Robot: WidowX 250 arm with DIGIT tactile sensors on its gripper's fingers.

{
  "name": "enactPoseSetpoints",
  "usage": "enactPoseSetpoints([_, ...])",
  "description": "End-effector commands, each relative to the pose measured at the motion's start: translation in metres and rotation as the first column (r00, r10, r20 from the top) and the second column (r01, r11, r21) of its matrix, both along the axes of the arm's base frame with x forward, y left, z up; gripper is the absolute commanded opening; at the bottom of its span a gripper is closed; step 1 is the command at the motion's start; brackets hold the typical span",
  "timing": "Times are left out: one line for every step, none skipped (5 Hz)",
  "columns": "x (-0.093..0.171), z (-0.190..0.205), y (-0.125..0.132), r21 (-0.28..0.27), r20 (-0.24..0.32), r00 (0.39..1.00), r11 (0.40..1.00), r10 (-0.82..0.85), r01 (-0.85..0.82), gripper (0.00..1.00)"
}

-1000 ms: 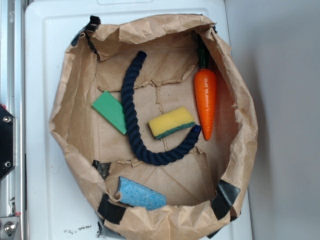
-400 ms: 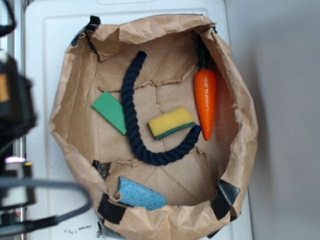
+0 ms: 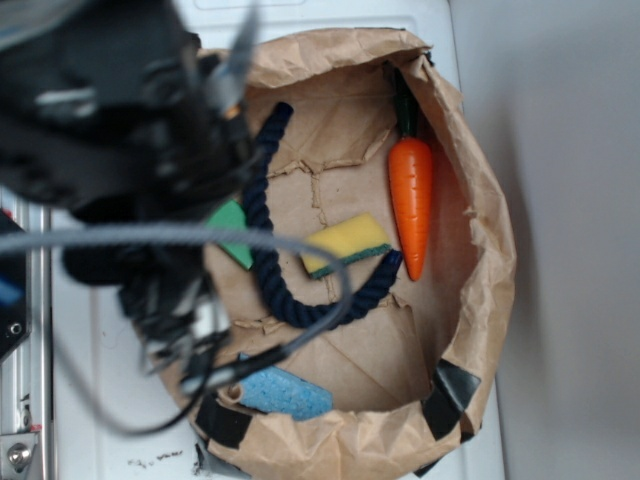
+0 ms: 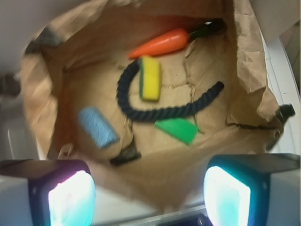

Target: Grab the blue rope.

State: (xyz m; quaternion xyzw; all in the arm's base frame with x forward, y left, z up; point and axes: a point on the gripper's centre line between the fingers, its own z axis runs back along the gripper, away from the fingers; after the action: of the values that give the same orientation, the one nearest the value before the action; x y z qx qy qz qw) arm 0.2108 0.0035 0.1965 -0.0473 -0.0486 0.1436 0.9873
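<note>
Brown paper bag opened flat like a bowl on a white desk. Inside: orange carrot at 2 o'clock, lying lengthwise, green top toward 12. Yellow sponge near centre. Green wedge at 9 o'clock. Light blue speckled sponge at 7 o'clock.

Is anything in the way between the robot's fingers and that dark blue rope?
Only the bag's near paper wall. Past it the blue rope lies uncovered, with a green wedge beside it and a yellow sponge inside its curve.
</note>
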Motion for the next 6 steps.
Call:
enactPoseSetpoints([0.034,-0.017,0.011,-0.020,-0.003,0.962,0.962,0.274,-0.274,1.00])
enactPoseSetpoints([0.034,-0.017,0.011,-0.020,-0.003,0.962,0.962,0.274,-0.274,1.00])
enactPoseSetpoints([0.034,-0.017,0.011,-0.020,-0.003,0.962,0.962,0.274,-0.274,1.00])
enactPoseSetpoints([0.034,-0.017,0.011,-0.020,-0.003,0.962,0.962,0.274,-0.274,1.00])
enactPoseSetpoints([0.034,-0.017,0.011,-0.020,-0.003,0.962,0.962,0.274,-0.274,1.00])
enactPoseSetpoints([0.047,-0.035,0.016,-0.026,0.005,0.935,0.935,0.355,-0.355,1.00])
